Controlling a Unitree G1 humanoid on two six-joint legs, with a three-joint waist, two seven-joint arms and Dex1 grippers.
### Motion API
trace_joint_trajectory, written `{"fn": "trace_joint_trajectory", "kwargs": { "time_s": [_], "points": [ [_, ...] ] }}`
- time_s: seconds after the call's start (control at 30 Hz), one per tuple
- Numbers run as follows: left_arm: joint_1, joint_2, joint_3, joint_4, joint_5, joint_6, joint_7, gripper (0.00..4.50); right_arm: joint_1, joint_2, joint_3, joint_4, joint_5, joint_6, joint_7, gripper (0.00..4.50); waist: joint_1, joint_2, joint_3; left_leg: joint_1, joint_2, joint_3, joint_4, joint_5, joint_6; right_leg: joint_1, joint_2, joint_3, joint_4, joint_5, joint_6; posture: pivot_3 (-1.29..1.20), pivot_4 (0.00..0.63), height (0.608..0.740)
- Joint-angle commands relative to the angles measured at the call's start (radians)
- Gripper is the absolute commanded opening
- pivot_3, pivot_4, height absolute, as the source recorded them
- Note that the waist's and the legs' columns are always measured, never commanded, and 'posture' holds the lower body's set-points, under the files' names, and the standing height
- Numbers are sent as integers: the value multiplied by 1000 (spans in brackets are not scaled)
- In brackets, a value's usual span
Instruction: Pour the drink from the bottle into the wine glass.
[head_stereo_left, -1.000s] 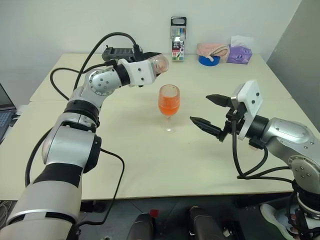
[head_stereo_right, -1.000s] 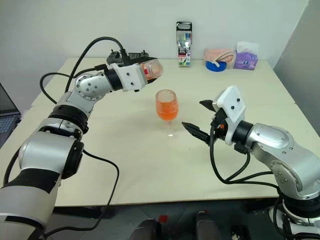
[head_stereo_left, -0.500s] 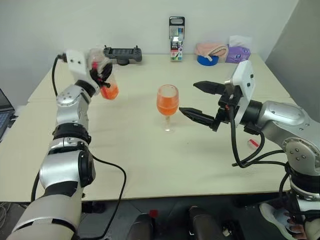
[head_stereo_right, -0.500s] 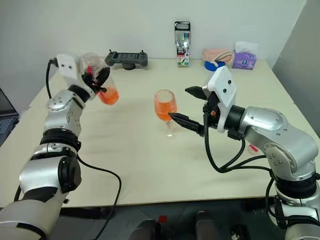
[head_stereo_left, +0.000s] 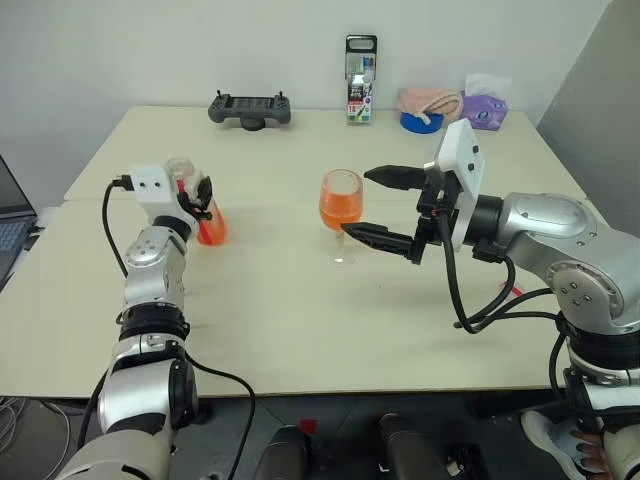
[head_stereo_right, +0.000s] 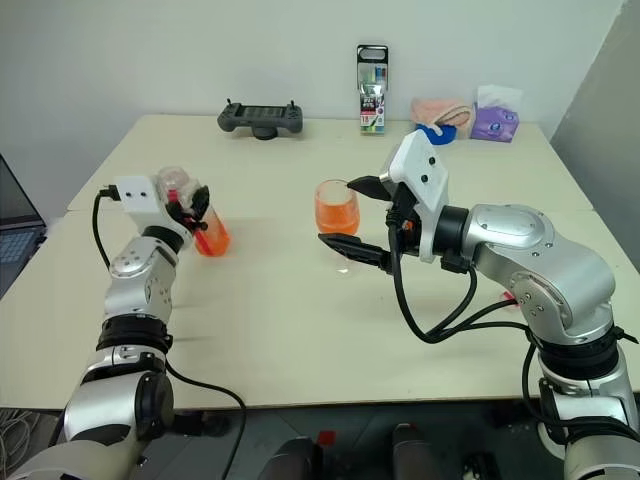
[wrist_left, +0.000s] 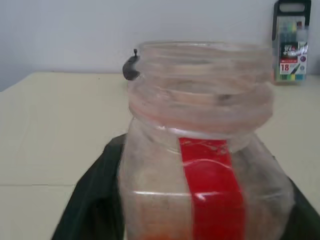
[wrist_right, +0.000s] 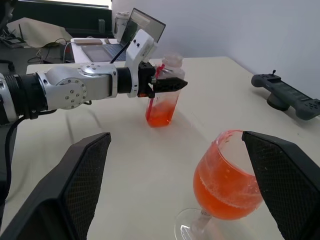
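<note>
1. The small clear plastic bottle (head_stereo_left: 203, 208) with a squarish body and a red strip down its side stands upright, uncapped, on the pale cream desk (head_stereo_left: 300, 320) toward the robot's left, a shallow layer of translucent orange-red drink (head_stereo_left: 212, 234) in its bottom.
2. The left claw (wrist_right: 167, 84) sits around the bottle's upper body, a black finger on either side; whether it grips or has slackened cannot be told.
3. The clear stemmed wine glass (head_stereo_left: 340, 212) stands near the desk's middle, well apart from the bottle, its rounded bowl largely filled with the same orange-red liquid.
4. The right claw (head_stereo_left: 385, 205) hovers just beside the glass on the robot's right with its black fingers (wrist_right: 82, 180) spread wide, holding nothing; the bowl shows between them in the right wrist view.
5. Along the far edge lie a dark grey handheld controller (head_stereo_left: 249, 107), a tall clear pack of coloured markers (head_stereo_left: 359, 79), a blue tape roll (head_stereo_left: 420, 121), a pink cloth (head_stereo_left: 428, 100) and a purple tissue pack (head_stereo_left: 483, 107).
</note>
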Motion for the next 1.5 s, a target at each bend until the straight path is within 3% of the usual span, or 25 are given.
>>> {"fn": "trace_joint_trajectory", "kwargs": {
  "time_s": [0.03,0.1,0.8,0.93,1.13,1.4,1.5],
  "points": [
    [3,13,-6,-51,12,11,16,3960,-23,4,-12,-16,-13,-20,1,4500,0,0,0,0,0,0,0,0,0,0,0,0,0,0,0,0,150,740],
    [9,14,-6,-61,7,22,17,4456,-21,4,-15,-19,-14,-19,1,4500,0,0,0,0,0,0,0,0,0,0,0,0,0,0,0,0,150,740],
    [114,17,6,-283,-15,148,42,4456,-19,-2,-22,3,-34,-39,30,4500,-1,0,0,0,0,0,0,0,0,0,0,0,-1,0,0,0,150,740],
    [193,42,20,-448,-48,236,15,4456,-12,-33,-36,20,-36,-44,57,4500,-1,0,0,0,0,0,-1,0,0,0,0,1,-1,0,0,0,150,740],
    [248,214,87,-741,-201,477,-128,4456,-1,-107,-68,78,-43,-68,123,4500,-3,0,0,-1,1,0,-1,0,0,0,1,0,-3,0,0,0,150,740],
    [279,487,123,-907,-550,781,-563,4456,71,-189,-171,155,-24,-93,191,4500,-2,0,0,0,1,2,-1,0,0,1,1,1,-5,-1,0,0,150,740],
    [265,528,93,-898,-576,812,-630,4456,94,-202,-189,173,-29,-104,201,4500,-5,1,1,0,1,3,-2,0,0,1,1,2,-4,-3,3,0,150,740]
  ]
}}
